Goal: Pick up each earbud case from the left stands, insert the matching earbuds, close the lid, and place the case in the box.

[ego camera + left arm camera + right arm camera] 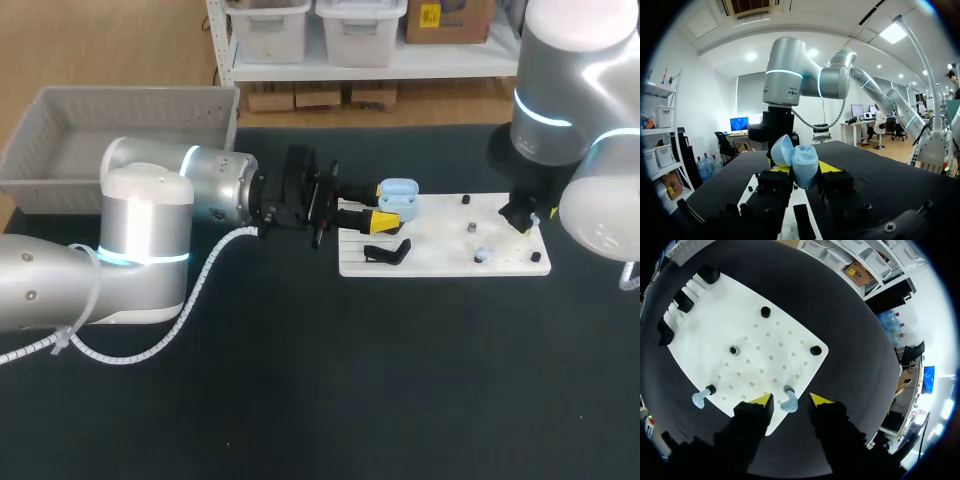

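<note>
A light blue earbud case (398, 197) with its lid up is held over the left end of the white board (440, 262). My left gripper (386, 207) is shut on it. In the left wrist view the case (803, 166) sits between the yellow tips of my left gripper (805, 169), its lid (782, 150) tilted back. My right gripper (790, 400) hangs open above the board's (765, 365) right edge, with a pale blue earbud (788, 403) between its fingers, untouched. A second earbud (699, 399) stands on a peg nearby. In the head view my right gripper (524, 216) is mostly hidden by the arm.
A grey basket (60, 120) stands at the back left of the table. A black stand (388, 252) lies on the board's left part. Small black pegs (765, 312) dot the board. Dark table surrounds the board.
</note>
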You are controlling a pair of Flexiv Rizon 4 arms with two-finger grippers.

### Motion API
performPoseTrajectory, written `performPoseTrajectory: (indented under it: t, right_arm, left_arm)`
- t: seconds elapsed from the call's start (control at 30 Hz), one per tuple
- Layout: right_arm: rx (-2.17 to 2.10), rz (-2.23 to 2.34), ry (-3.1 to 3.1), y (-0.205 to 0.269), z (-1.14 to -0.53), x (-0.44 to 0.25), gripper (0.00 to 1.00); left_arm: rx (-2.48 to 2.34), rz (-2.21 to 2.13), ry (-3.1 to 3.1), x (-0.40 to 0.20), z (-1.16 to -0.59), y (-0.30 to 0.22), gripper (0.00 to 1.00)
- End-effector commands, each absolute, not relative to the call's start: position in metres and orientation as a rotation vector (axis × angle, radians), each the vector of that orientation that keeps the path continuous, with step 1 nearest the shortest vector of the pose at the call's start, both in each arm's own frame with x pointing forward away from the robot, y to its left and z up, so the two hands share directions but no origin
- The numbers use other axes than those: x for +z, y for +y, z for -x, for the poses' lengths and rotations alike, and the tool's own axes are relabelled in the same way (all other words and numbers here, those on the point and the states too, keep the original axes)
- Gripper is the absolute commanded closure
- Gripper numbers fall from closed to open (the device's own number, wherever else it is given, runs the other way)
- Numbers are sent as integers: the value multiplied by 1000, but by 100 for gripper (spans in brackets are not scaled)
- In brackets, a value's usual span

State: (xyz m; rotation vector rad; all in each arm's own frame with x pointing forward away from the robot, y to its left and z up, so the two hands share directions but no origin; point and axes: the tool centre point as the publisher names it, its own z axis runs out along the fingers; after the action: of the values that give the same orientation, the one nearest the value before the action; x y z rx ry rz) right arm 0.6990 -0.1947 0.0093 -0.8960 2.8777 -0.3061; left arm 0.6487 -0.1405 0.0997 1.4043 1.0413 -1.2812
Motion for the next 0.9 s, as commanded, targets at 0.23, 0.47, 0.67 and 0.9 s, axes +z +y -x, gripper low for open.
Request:
performPoseTrajectory:
  t: [0.23, 0.47, 0.67, 0.9]
  right_arm:
    - [-309, 901, 2878, -195, -697, 8, 61]
    - [-311, 904, 2879, -196, -697, 8, 71]
    - [-316, 910, 2871, -196, -696, 9, 100]
    - [-323, 921, 2849, -195, -691, 21, 100]
  left_arm:
    - [-1280, -1402, 1038, 99, -649, -140, 100]
    - [-1280, -1402, 1038, 99, -649, -140, 100]
    - [-1280, -1402, 1038, 99, -649, -140, 100]
    - [-1280, -1402, 1038, 99, -649, -140, 100]
